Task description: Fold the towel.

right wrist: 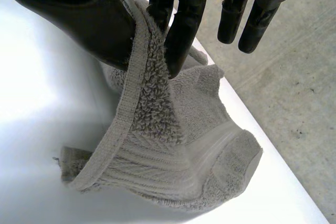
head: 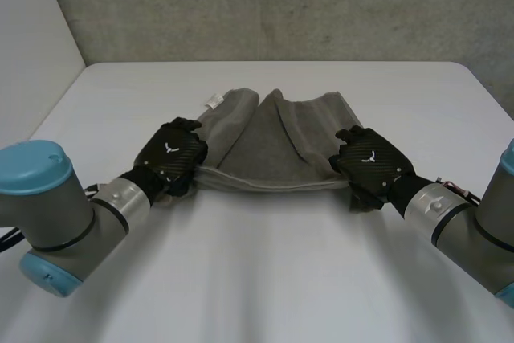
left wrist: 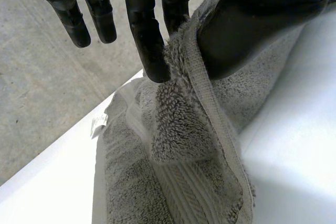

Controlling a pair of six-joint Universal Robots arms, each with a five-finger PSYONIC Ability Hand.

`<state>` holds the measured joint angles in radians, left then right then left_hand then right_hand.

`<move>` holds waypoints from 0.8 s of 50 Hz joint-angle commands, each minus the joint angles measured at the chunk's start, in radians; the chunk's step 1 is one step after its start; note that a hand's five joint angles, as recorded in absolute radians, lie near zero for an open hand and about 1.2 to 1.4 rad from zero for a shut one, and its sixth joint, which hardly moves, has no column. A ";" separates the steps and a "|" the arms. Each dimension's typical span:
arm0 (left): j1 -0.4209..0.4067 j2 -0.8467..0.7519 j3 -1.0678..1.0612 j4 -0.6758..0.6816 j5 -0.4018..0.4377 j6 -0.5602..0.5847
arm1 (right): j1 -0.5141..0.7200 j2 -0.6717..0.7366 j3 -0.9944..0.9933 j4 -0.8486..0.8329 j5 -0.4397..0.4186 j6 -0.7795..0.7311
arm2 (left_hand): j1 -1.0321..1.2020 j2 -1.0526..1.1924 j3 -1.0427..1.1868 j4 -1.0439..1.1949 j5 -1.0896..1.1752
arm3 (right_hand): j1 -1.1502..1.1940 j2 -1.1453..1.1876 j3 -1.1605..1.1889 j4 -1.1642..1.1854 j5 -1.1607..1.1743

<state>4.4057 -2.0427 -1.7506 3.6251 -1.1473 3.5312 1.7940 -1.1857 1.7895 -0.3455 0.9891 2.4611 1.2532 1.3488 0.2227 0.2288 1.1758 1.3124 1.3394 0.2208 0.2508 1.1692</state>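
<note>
Head view: grey terry towel lies bunched across the middle of the white desk, w/ ridges running away from the robot. Its near hem is stretched in a shallow curve btw the two hands. Black left hand sits at the towel's near-left corner and black right hand at the near-right corner, backs up. Each back carries a small white emblem, no letters legible. Small white label sticks out at the towel's far-left edge; any print on it is too small to read. Grey concrete wall stands behind the desk.

Left wrist view: left hand is clamped on the towel, hem pinched btw thumb and one fingertip. Its other fingers are straight, off the cloth. That corner is raised; the rest hangs down to the desk. Label shows at the far edge, text unreadable.

Right wrist view: right hand likewise pinches the hem of the towel btw thumb and fingertip, other fingers straight and clear of the cloth. A flat woven band crosses the towel near that end.
</note>
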 commanded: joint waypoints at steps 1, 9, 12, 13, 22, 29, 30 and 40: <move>-0.005 0.030 0.002 -0.046 -0.054 -0.005 | 0.008 -0.020 -0.012 0.066 0.023 0.007 | -0.156 -0.252 -0.048 -0.054 -0.254 | 0.084 0.057 -0.046 -0.076 0.053; -0.015 0.029 0.000 -0.052 -0.156 -0.005 | 0.025 -0.003 -0.013 0.060 0.129 0.022 | -0.734 -0.829 -0.048 -0.054 -0.831 | -0.367 -0.394 -0.046 -0.076 -0.399; -0.018 0.027 0.000 -0.052 -0.172 -0.005 | 0.027 0.009 -0.025 0.046 0.160 0.068 | -0.773 -0.868 -0.048 -0.054 -0.870 | -0.543 -0.570 -0.046 -0.076 -0.574; -0.018 0.023 0.000 -0.052 -0.183 -0.005 | 0.027 0.014 -0.028 0.036 0.175 0.102 | -0.773 -0.868 -0.048 -0.054 -0.870 | -0.555 -0.582 -0.046 -0.076 -0.586; -0.022 0.012 -0.003 -0.051 -0.219 -0.018 | 0.016 0.037 -0.036 0.008 0.240 0.265 | -0.775 -0.871 -0.048 -0.054 -0.873 | -0.576 -0.603 -0.046 -0.076 -0.607; -0.051 0.012 -0.010 -0.048 -0.244 -0.040 | -0.013 0.043 -0.059 0.013 0.243 0.288 | -0.773 -0.868 -0.048 -0.054 -0.870 | 0.082 0.055 -0.046 -0.076 0.051; -0.061 0.012 -0.010 -0.046 -0.252 -0.046 | -0.013 0.043 -0.059 0.013 0.243 0.288 | -0.773 -0.868 -0.048 -0.054 -0.870 | 0.084 0.057 -0.046 -0.076 0.052; -0.111 0.012 0.011 -0.039 -0.270 -0.104 | -0.105 -0.014 -0.058 0.023 0.224 0.288 | -0.770 -0.865 -0.048 -0.054 -0.867 | 0.084 0.057 -0.046 -0.076 0.053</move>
<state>4.3237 -2.0312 -1.7539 3.5829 -1.4118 3.4628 1.7193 -1.1777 1.7276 -0.3259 1.2210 2.7521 0.5279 0.5224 0.2228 0.2288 0.3113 1.3111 1.3106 0.2208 0.2508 1.1480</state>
